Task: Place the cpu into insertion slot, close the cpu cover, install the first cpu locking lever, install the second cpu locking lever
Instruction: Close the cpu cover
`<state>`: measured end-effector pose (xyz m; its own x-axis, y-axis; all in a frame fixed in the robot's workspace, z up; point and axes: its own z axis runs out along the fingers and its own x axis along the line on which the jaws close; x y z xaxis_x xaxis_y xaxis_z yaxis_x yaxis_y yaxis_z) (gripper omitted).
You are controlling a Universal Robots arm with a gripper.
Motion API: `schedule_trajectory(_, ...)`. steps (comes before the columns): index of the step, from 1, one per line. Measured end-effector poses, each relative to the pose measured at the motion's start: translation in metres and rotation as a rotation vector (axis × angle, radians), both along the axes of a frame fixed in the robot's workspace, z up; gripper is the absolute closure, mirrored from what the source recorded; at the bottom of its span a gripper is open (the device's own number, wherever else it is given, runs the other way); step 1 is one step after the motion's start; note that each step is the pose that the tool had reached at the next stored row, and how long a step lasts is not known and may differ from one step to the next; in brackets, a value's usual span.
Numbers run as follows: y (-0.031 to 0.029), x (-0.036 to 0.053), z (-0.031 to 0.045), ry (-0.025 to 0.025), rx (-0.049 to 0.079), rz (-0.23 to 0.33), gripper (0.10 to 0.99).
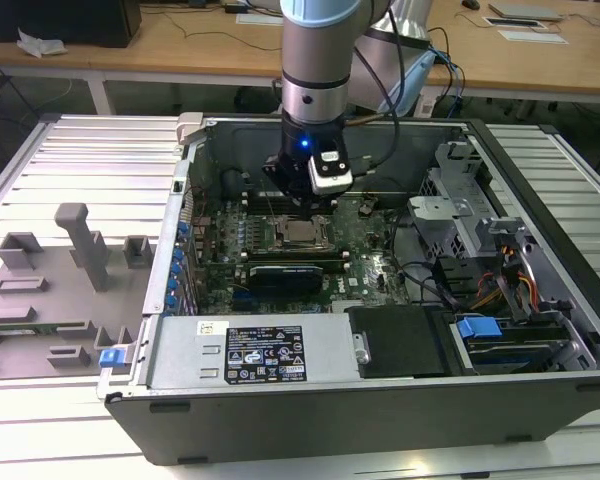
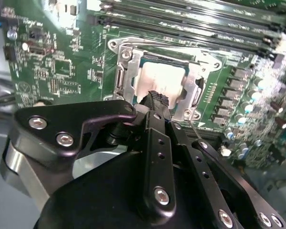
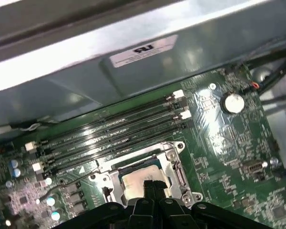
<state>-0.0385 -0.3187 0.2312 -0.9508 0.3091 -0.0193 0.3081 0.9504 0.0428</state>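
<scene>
**Exterior view.** The grey arm [image 1: 320, 60] stands over an open, dark-walled computer case [image 1: 380, 410]. The gripper [image 1: 302, 203] hangs directly above the socket on the green motherboard [image 1: 215, 245], where the cpu [image 1: 302, 233] shows as a small pale square. A grey moulded fixture plate [image 1: 40, 300] lies outside the case, at the exterior view's left

**Second wrist view.** The gripper [image 2: 155, 99] shows as black, screw-studded linkage. Its ribbed fingertips [image 2: 156, 97] are pressed together and grip nothing. They sit just over the near edge of the cpu [image 2: 162, 81]; whether they touch it cannot be told. The chip is matte silver-beige and seated in the socket. The cpu cover [image 2: 125, 81], a thin bright steel frame, lies flat around it, and its window exposes the chip. Long black memory slots [image 2: 190, 19] run parallel beyond

**First wrist view.** The cpu [image 3: 136, 179], cpu cover [image 3: 174, 164] and memory slots [image 3: 114, 131] appear again. The 2 tips of the gripper [image 3: 152, 185] are parted by only a hairline seam. This view adds a round, shiny coin cell [image 3: 233, 102] and the pale sheet-metal wall of the computer case [image 3: 86, 57]
</scene>
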Motion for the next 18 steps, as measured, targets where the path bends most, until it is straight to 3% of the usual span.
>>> schedule_trajectory(6, 0.0000, -0.0001, -0.0002, -0.0055, 0.000, 0.116, 0.980)
schedule_trajectory(10, 0.0000, 0.0000, -0.0005, -0.0086, 0.000, 0.218, 0.980)
schedule_trajectory(13, -0.0004, 0.0000, -0.0010, -0.0099, 0.001, 0.324, 0.980)
schedule_trajectory(18, -0.0042, -0.0003, -0.0015, -0.0098, 0.000, 0.385, 0.980)
